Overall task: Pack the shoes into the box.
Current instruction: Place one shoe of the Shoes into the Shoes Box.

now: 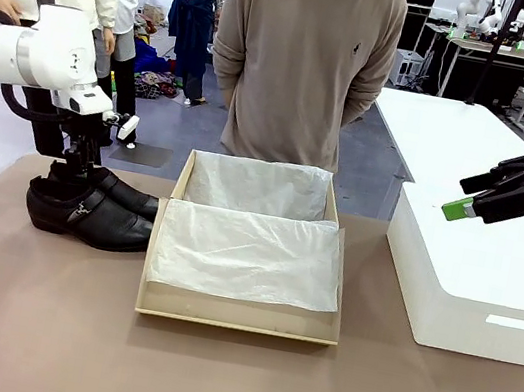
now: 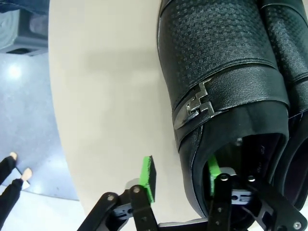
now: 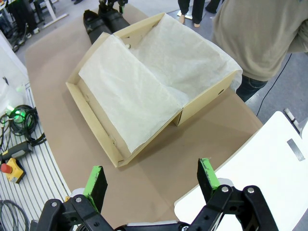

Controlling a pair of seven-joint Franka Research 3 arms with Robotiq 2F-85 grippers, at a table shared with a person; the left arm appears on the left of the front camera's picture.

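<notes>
Two shiny black shoes lie side by side at the table's left, the near one (image 1: pixel 95 220) showing its silver buckle and the far one (image 1: pixel 130 197) behind it. My left gripper (image 1: pixel 74 168) reaches down onto the far shoe's heel. In the left wrist view it (image 2: pixel 180 175) straddles the heel wall of the buckled shoe (image 2: pixel 216 62), one green pad inside the opening and the other outside with a gap to the leather. The second shoe (image 2: pixel 288 38) lies alongside. The brown box (image 1: pixel 237 326) sits mid-table, lined with white tissue. My right gripper (image 1: pixel 465 196) hangs open and empty.
A large white block (image 1: pixel 470 284) stands at the table's right, under my right gripper. A person (image 1: pixel 308 52) stands at the far edge behind the box. The table's far edge (image 2: pixel 55 120) runs close beside the shoes. The right wrist view looks down on the box (image 3: pixel 91 125) and shoes (image 3: pixel 103 19).
</notes>
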